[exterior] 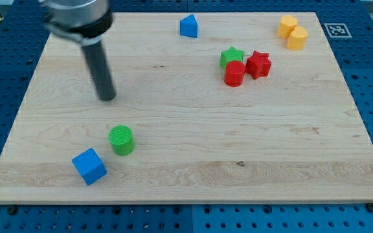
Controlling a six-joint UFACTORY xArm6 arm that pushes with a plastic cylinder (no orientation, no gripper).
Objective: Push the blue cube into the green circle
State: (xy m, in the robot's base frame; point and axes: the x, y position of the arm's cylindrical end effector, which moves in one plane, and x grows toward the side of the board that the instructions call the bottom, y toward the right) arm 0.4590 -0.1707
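Near bottom-left edge, blue cube (89, 166)

No legible words, numbers or brand names anywhere, one black-and-white square fiducial marker (333, 30) on the blue pegboard (368, 77) just off the wooden board's (238, 129) top right corner, pattern only, no characters

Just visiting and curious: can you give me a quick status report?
My tip just above the table beyond the green cylinder, touching nothing. Blue cube sits close at the cylinder's lower left, apart. Nothing between them.
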